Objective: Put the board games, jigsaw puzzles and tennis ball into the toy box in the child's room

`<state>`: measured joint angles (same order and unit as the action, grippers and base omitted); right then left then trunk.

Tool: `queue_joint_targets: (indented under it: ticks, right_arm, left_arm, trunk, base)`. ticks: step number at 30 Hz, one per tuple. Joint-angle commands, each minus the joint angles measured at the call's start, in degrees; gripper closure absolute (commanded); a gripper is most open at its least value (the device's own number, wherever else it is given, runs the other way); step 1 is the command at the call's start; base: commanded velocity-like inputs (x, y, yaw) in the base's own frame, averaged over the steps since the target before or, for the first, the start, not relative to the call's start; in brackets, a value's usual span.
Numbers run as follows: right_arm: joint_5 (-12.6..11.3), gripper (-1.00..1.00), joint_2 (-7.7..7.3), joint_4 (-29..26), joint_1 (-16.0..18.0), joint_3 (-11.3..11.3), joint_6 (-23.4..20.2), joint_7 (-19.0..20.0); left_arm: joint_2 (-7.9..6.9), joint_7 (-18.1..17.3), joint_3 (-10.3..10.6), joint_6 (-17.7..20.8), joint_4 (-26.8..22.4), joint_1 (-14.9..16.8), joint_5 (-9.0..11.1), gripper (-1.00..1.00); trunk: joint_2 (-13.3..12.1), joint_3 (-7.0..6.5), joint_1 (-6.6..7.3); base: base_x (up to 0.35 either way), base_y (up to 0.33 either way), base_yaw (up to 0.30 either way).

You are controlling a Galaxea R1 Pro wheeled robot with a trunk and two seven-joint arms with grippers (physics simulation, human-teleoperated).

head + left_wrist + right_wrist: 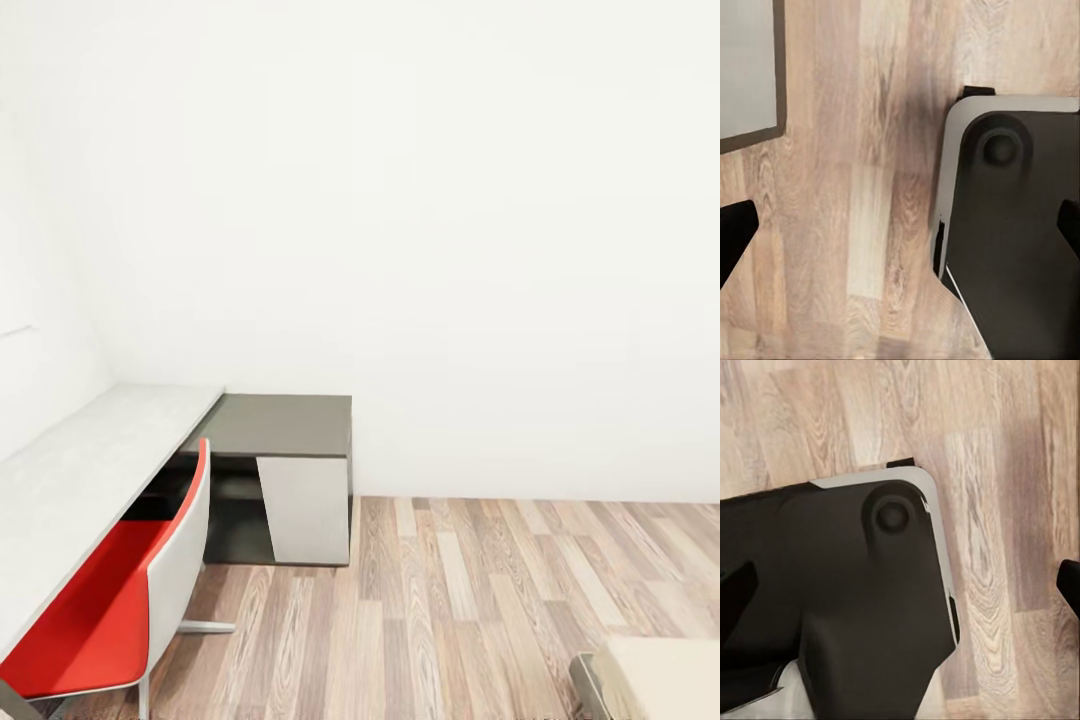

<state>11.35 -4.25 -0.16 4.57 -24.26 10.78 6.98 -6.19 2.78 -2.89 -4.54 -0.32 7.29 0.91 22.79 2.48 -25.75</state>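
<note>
Table: pale grey mottled top; far end section dark grey with a light grey front panel. Chair: red seat, white shell back. Floor: wood planks, streaked brown and tan grain. Wall: plain white. Bed corner, near right: beige mattress, grey frame.

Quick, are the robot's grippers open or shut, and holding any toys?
Left gripper: open, holding nothing.
Right gripper: open, holding nothing.
</note>
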Motion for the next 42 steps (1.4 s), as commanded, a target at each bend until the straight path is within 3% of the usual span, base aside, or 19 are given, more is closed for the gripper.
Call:
queue_joint_targets:
  ticks: [1,9,16,28,37,42]
  right_arm:
    - [0.57,-1.0,-0.01,0.08,-0.09,-0.51,0.25,0.03]
    - [0.83,-1.0,0.12,0.17,-2.89,-0.5,2.45,-0.53]
    - [0.81,-1.0,0.15,0.19,-4.22,-0.52,5.04,-1.73]
    - [0.55,-1.0,0.17,0.2,-4.39,-0.6,5.45,-3.45]
    - [0.58,-1.0,0.33,0.18,-4.39,-0.7,5.41,-9.74]
    - [0.24,-1.0,-0.23,0.17,-4.39,-0.98,5.47,-10.71]
  left_arm:
    - [0.03,0.59,-0.23,-0.65,0.06,-0.42,0.07,-1.0]
    - [0.52,2.56,-0.19,-4.61,0.1,-3.59,0.14,-1.0]
    - [1.1,2.74,-0.18,-5.15,0.12,-4.34,0.13,-1.0]
    - [2.08,2.78,-0.2,-5.3,0.08,-4.65,0.07,-1.0]
    - [1.58,2.68,-0.38,-5.32,-0.2,-4.6,0.17,-1.0]
    - [1.74,2.67,-0.72,-5.33,-0.83,-4.57,0.16,-1.0]
  trunk:
    - [0.13,0.22,-0.04]
    - [0.13,0.97,-0.04]
    - [0.13,1.63,-0.04]
    - [0.13,2.27,-0.04]
    - [0.13,2.29,-0.04]
    - [0.13,2.29,-0.04]
  base:
    - [0.0,0.0,0.0]
    - [0.0,0.0,0.0]
    - [0.0,0.0,0.0]
    - [0.0,0.0,0.0]
    - [0.0,0.0,0.0]
    - [0.0,0.0,0.0]
